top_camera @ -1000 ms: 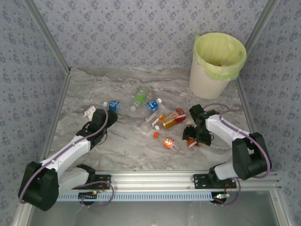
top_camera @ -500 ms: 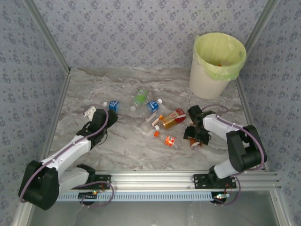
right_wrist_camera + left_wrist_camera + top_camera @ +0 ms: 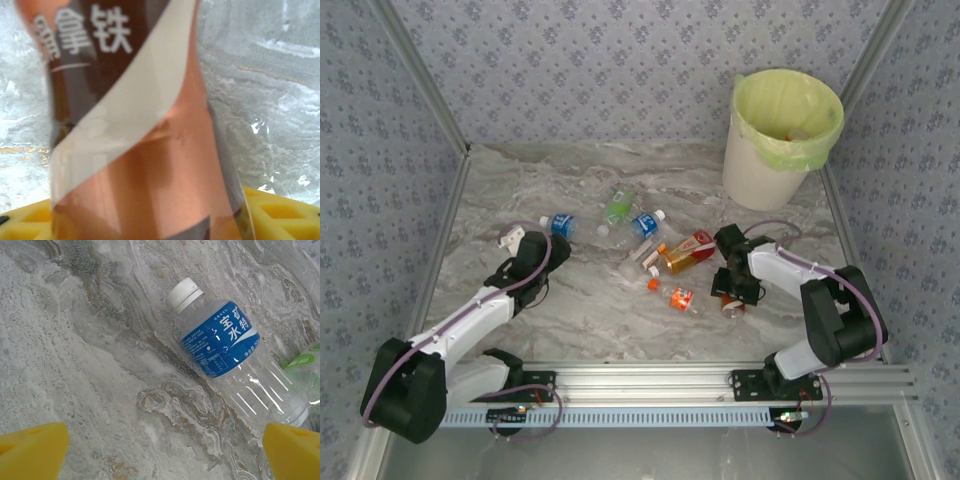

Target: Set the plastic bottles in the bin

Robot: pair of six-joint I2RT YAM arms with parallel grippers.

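Several plastic bottles lie on the marble table [image 3: 520, 180]. My right gripper [image 3: 730, 291] is down at the right, its yellow fingers [image 3: 280, 215] closed on both sides of a brown-labelled bottle [image 3: 125, 125] [image 3: 729, 303]. At the left my left gripper [image 3: 532, 243] [image 3: 167, 450] stands open, low over bare table, with a blue-labelled, white-capped bottle [image 3: 225, 340] [image 3: 558, 225] just beyond its right finger. The white bin [image 3: 765, 170] with its yellow-green bag stands at the back right, far from both grippers.
Between the arms lie a green bottle [image 3: 618, 207], another blue one [image 3: 645, 223], an orange-red one [image 3: 688, 250], a small orange one [image 3: 678, 297] and a pale one [image 3: 642, 255]. Patterned walls with metal posts close in the table. A rail [image 3: 650, 385] runs along the near edge.
My right gripper has narrowed onto the brown-labelled bottle and shifted slightly left. The small orange bottle has rolled a little. The left gripper has stayed open, almost still.
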